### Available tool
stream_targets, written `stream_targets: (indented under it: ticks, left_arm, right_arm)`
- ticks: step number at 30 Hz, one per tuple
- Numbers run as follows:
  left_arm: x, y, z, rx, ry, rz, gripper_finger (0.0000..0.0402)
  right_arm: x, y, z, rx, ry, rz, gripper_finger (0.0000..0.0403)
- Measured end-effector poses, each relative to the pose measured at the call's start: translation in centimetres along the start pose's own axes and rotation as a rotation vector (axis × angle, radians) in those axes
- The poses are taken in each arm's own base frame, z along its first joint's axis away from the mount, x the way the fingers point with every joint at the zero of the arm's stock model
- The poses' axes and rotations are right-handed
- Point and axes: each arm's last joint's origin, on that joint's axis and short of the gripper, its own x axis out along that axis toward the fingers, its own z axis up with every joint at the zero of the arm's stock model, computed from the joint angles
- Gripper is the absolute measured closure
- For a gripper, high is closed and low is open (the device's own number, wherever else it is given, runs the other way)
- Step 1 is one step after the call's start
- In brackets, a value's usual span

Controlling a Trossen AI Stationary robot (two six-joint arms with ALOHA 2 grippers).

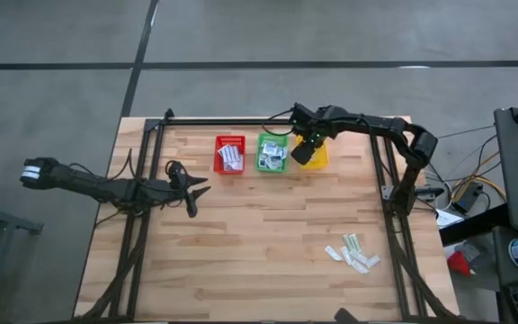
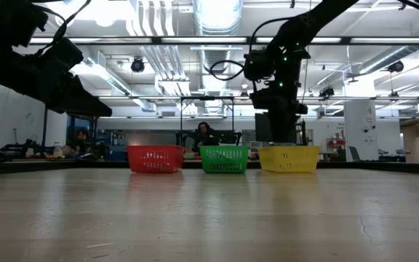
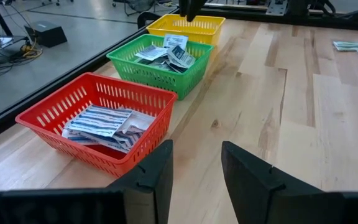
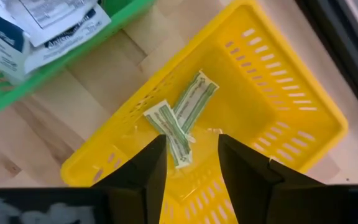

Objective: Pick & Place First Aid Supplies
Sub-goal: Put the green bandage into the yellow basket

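Observation:
My right gripper (image 4: 189, 152) hangs open over the yellow basket (image 4: 272, 93), fingers pointing down. Two pale green-beige strips (image 4: 182, 121) lie crossed on the basket's floor below the fingers, and one strip's end shows in the gap between them. The green basket (image 1: 272, 153) holds small white-blue packets (image 3: 166, 55). In the red basket (image 1: 229, 155) lie oblong striped packets (image 3: 101, 121). More first aid supplies (image 1: 353, 252) lie loose on the table at the near right. My left gripper (image 1: 192, 187) waits open at the table's left, above the wood.
The three baskets stand in a row near the table's far edge, red, green and yellow from left to right. A black frame rail (image 1: 223, 121) runs behind them. The table's middle (image 1: 268, 234) is bare wood. People sit in the room beyond the table (image 2: 206, 135).

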Motion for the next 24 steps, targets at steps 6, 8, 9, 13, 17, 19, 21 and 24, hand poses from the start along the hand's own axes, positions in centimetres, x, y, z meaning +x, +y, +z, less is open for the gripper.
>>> stream_targets:
  ticks: [6, 8, 9, 13, 17, 19, 21, 24]
  left_arm:
    - [0.0, 0.0, 0.0, -0.001, 0.000, 0.000, 0.0268]
    - [0.0, 0.0, 0.0, 0.000, 0.000, 0.000, 0.0268]
    - [0.0, 0.0, 0.0, -0.001, 0.000, 0.000, 0.0268]
    - [0.0, 0.0, 0.0, -0.001, 0.000, 0.000, 0.0268]
    - [0.0, 0.0, 0.0, -0.001, 0.001, 0.000, 0.0268]
    - [0.0, 0.0, 0.0, -0.001, 0.001, 0.000, 0.0268]
    - [0.0, 0.0, 0.0, -0.001, 0.000, 0.000, 0.0268]
    - [0.0, 0.0, 0.0, -0.002, 0.000, 0.000, 0.0268]
  right_arm:
    - [-1.8, -0.2, -0.2, 0.006, -0.051, 0.008, 0.0259]
    - [-2.7, -0.3, -0.3, 0.009, -0.078, 0.013, 0.0259]
    - [-3.2, -0.4, -0.4, 0.010, -0.091, 0.014, 0.0259]
    - [-5.3, -0.6, -0.9, 0.016, -0.152, 0.027, 0.0259]
    - [-7.5, -0.5, -1.6, 0.029, -0.215, 0.049, 0.0259]
    - [-8.4, -0.4, -2.2, 0.022, -0.241, 0.058, 0.0259]
    - [-9.2, -0.2, -2.8, 0.012, -0.264, 0.067, 0.0259]
    - [-10.2, 0.3, -3.9, 0.001, -0.291, 0.083, 0.0259]
